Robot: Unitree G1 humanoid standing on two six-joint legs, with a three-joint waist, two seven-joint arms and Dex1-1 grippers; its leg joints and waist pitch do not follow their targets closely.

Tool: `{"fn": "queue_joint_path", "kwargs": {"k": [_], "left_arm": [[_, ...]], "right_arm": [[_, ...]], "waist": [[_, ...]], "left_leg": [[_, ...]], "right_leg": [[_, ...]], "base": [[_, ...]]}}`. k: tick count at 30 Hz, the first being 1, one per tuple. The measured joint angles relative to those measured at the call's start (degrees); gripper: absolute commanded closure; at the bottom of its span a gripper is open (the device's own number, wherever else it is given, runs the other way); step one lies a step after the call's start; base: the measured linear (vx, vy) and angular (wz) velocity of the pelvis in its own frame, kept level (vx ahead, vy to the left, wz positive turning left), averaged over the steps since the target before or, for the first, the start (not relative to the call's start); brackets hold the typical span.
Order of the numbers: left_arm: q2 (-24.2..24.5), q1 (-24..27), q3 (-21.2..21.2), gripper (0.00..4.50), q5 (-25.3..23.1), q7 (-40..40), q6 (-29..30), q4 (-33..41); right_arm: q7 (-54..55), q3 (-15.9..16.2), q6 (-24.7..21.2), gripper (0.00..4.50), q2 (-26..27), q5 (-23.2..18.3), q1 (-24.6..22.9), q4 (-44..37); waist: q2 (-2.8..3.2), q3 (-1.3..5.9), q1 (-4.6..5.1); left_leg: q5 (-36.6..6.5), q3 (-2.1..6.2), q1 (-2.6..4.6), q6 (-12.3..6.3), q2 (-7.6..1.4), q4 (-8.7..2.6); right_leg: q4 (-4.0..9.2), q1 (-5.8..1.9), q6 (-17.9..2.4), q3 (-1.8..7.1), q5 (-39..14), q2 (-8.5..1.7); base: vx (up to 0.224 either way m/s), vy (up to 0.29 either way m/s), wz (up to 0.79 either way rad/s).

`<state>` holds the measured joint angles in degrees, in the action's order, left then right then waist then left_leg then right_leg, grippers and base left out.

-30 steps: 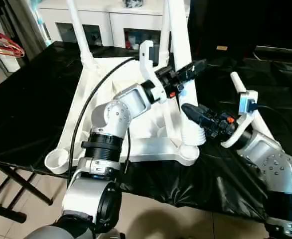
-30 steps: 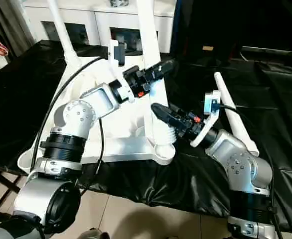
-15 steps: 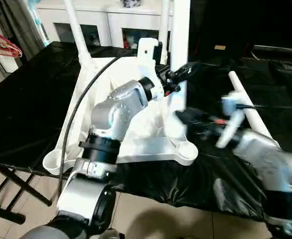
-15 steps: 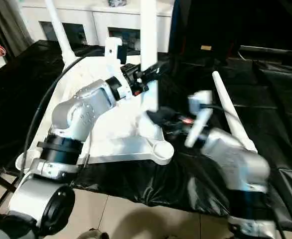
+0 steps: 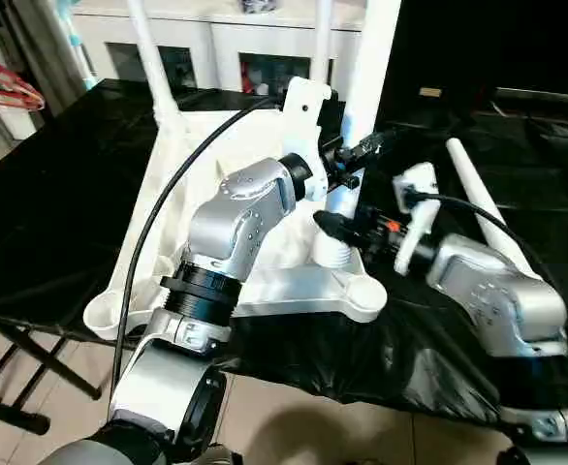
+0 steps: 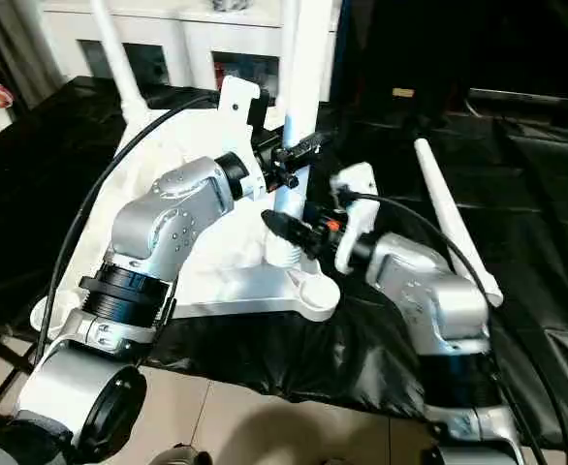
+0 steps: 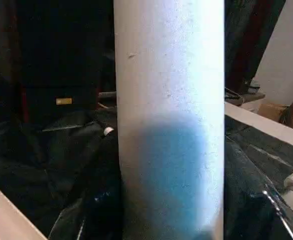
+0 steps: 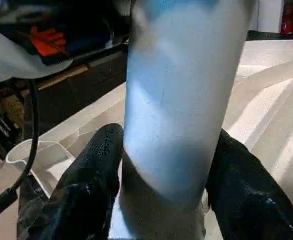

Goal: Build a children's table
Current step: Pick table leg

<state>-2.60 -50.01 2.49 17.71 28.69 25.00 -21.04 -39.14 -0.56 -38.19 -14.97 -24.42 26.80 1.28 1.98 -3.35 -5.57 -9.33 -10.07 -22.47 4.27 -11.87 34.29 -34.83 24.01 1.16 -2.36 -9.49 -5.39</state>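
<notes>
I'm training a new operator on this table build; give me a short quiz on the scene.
1. True or false: a spare leg lies untouched on the black cloth.
2. The upright leg is gripped by: A one claw; B both claws; C none.
3. How many far legs already stand at the far corners of the table top?
Key: 1 true; 2 B, left claw and right claw; 3 two.

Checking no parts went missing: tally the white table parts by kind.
tabletop: 1
standing legs, far corners: 2
held leg: 1
loose leg on the black cloth: 1
Total: 5
</notes>
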Motion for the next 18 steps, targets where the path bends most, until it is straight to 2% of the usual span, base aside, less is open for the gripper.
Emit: {"fn": "queue_joint_path", "kwargs": {"k": [3,6,7,13,14,16,18], "left_arm": [[0.0,0.01,0.09,2.59,0.01,-0.14,-0.03,0.0],[-0.01,0.02,0.09,2.59,0.0,-0.14,-0.08,0.0],[-0.03,0.02,0.08,2.03,0.0,-0.14,-0.1,0.0],[-0.09,0.01,-1.26,1.61,1.11,0.05,0.0,-0.01],[-0.11,0.01,-1.9,1.4,2.19,0.91,0.14,-0.05],[0.15,-0.01,-3.79,1.37,5.71,4.14,1.46,-0.06],[0.79,-0.01,-6.12,1.35,11.25,9.67,4.68,0.0]], "right_arm": [[0.21,-0.03,0.1,2.52,-0.04,0.28,0.0,0.12],[0.26,-0.04,0.13,2.58,-0.04,0.28,0.0,0.12],[0.25,-0.04,0.16,2.6,-0.04,0.28,0.0,0.12],[-0.75,0.43,0.36,2.61,-0.43,0.27,-0.2,0.14],[-1.31,0.41,0.37,2.61,-0.61,-0.02,-0.22,0.14],[-3.42,0.32,0.38,2.61,-1.33,-1.11,-0.31,0.13],[-5.88,-0.29,0.39,2.61,-1.63,-3.02,-0.69,0.03]], "waist": [[0.0,0.0,0.18],[0.0,0.0,0.29],[0.0,0.0,0.31],[0.0,0.0,0.43],[0.0,0.0,0.41],[0.0,0.0,0.38],[0.0,0.0,0.36]], "left_leg": [[0.0,0.0,-0.01,0.0,0.0,0.0],[0.0,0.0,-0.01,0.0,0.0,0.0],[0.0,0.0,-0.01,0.0,0.0,0.0],[0.0,0.0,0.0,0.0,0.0,0.0],[0.0,0.0,0.0,0.0,0.01,0.01],[0.0,-0.01,0.0,-0.01,0.01,0.01],[-0.01,-0.02,0.0,-0.01,0.01,0.0]], "right_leg": [[0.0,0.0,0.0,0.0,0.0,0.0],[0.0,0.0,0.0,-0.01,0.0,0.0],[0.0,0.0,0.0,-0.01,0.0,0.0],[-0.01,0.0,-0.02,-0.01,0.01,0.0],[-0.01,0.0,-0.01,-0.01,0.01,0.0],[-0.01,0.0,-0.02,0.0,0.01,0.0],[-0.02,0.0,-0.02,-0.01,0.01,0.0]], "base": [[0.0,0.0,0.0],[0.0,0.0,0.0],[0.0,0.0,0.0],[0.0,0.0,0.0],[0.0,0.0,0.0],[0.0,0.0,0.0],[0.0,0.0,0.0]]}}
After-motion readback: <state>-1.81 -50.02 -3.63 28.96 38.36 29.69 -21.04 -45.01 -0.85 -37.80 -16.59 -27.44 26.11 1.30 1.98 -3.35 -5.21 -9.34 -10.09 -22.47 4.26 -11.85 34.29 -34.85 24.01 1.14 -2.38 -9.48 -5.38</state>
